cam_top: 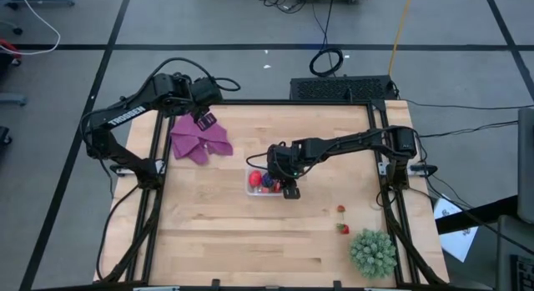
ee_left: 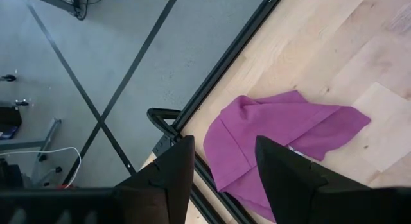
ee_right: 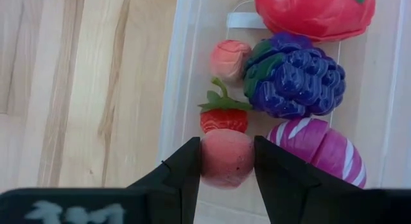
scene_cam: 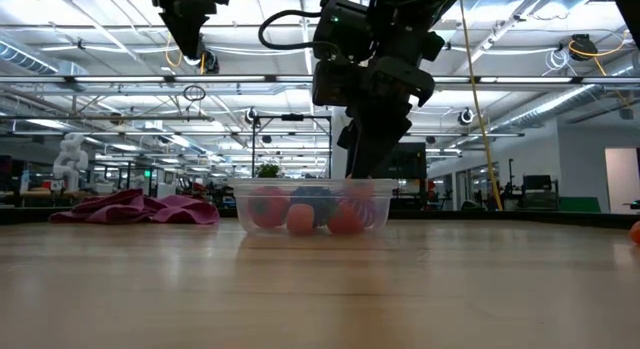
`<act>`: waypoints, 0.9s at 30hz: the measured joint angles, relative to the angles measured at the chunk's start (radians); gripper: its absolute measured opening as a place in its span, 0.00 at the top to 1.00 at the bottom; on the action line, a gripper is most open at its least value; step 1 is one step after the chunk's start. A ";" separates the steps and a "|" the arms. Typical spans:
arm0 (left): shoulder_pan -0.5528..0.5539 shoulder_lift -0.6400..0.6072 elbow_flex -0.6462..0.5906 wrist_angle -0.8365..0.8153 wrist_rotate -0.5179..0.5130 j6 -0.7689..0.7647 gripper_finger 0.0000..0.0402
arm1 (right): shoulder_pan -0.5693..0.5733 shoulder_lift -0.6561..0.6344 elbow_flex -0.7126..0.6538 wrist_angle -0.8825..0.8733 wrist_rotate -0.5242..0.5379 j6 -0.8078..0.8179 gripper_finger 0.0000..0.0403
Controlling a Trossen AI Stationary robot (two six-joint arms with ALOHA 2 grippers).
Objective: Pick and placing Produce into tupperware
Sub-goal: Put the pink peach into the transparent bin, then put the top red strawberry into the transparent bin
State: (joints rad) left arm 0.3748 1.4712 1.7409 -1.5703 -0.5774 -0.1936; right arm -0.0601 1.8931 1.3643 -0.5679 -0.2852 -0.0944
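Note:
The clear tupperware (cam_top: 253, 188) stands mid-table and holds a red fruit (ee_right: 314, 12), a dark blue-purple one (ee_right: 295, 76), a small strawberry (ee_right: 223, 115), a magenta striped piece (ee_right: 321, 150) and a small pale pink one (ee_right: 228, 57). My right gripper (ee_right: 225, 165) reaches down into the tub's near-right end, shut on another pale pink fruit (ee_right: 225, 156). Two more red strawberries (cam_top: 340, 209) (cam_top: 343, 229) lie on the table to the right. My left gripper (ee_left: 225, 163) hangs open, high above the purple cloth (cam_top: 198, 138) at the far left. My right gripper pinches the round pale pink fruit by its two opposite sides (ee_right: 207, 161) between its two fingers. The fingers slant steeply down from the table's right side. The fruit sits inside the tub's rim by the wall; whether it rests on the tub's floor I cannot tell.
A green spiky plant (cam_top: 372, 252) stands at the near right corner. The crumpled purple cloth (ee_left: 282, 137) lies by the far left edge of the wooden table (cam_top: 217, 233). Black frame rails (cam_top: 154, 208) run along both sides.

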 joint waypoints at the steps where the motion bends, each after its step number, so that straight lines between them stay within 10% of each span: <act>1: 0.000 0.000 0.000 0.000 0.000 0.000 0.57 | 0.000 0.000 0.000 0.000 0.000 0.000 0.69; 27: 0.000 0.000 0.000 0.000 0.001 -0.006 0.57 | -0.011 0.000 0.000 0.003 0.000 -0.007 0.52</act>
State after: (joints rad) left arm 0.3748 1.4712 1.7409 -1.5703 -0.5766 -0.1993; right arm -0.0711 1.8931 1.3642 -0.5652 -0.2852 -0.1012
